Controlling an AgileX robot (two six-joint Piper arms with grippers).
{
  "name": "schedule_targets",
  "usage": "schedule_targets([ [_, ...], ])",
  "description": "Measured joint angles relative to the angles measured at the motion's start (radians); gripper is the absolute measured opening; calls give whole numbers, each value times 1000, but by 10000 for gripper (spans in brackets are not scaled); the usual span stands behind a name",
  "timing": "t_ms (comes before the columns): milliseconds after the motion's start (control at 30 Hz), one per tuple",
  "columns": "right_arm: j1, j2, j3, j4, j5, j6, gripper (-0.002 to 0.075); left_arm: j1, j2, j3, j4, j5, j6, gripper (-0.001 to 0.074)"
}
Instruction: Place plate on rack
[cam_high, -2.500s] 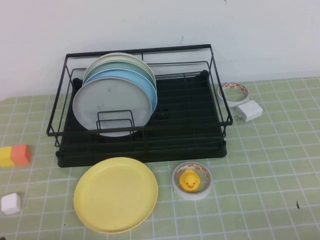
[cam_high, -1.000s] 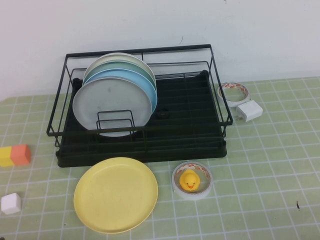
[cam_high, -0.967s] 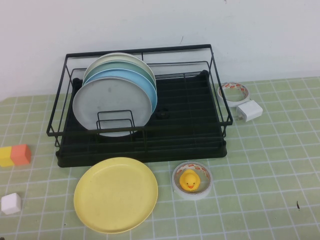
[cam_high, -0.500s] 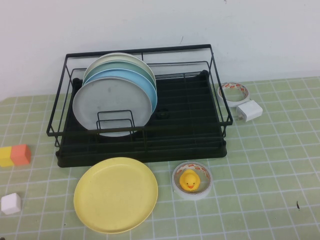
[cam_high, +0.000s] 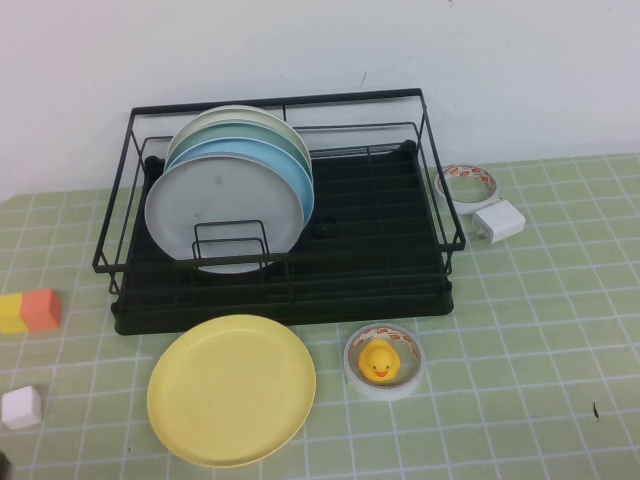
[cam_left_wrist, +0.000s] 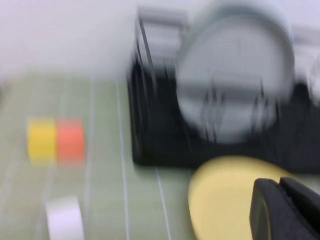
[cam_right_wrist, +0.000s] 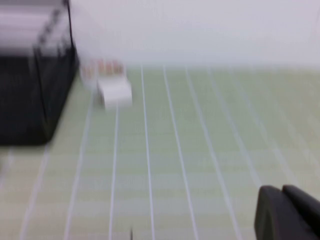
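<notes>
The pale-yellow plate (cam_high: 232, 390) lies flat on the green mat in front of the black wire rack (cam_high: 380, 230). It also shows in the left wrist view (cam_left_wrist: 225, 195). The rack holds several upright plates at its left, with a grey-white plate (cam_high: 215, 210) in front and a light blue plate (cam_high: 300, 180) behind it. My left gripper (cam_left_wrist: 281, 186) is shut and empty, high over the mat near the yellow plate. My right gripper (cam_right_wrist: 282, 190) is shut and empty over bare mat to the right of the rack (cam_right_wrist: 30, 100). Neither gripper shows in the high view.
A tape roll holding a yellow duck (cam_high: 382, 362) sits right of the plate. Another tape roll (cam_high: 466, 184) and a white charger (cam_high: 498, 221) lie right of the rack. A yellow-orange block (cam_high: 28, 310) and a white cube (cam_high: 20, 407) lie at the left.
A small dark shape has appeared at the bottom left corner of the high view. The plate, rack and other objects have not moved.
</notes>
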Motion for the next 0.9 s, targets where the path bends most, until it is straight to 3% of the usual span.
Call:
schedule_targets([
  [233,0,0,1,-10,-394,0,-2,0,0,0,-33,-376,-39,-3],
  [367,0,0,1,-14,-573,0,-2,0,0,0,-40,-498,-56,-3],
  [667,0,0,1,-6,-741,34,-2,0,0,0,-96,-541,-74,-3],
  [900,0,0,1,-1,-754,38,-2,0,0,0,-119,-550,-146,-3],
])
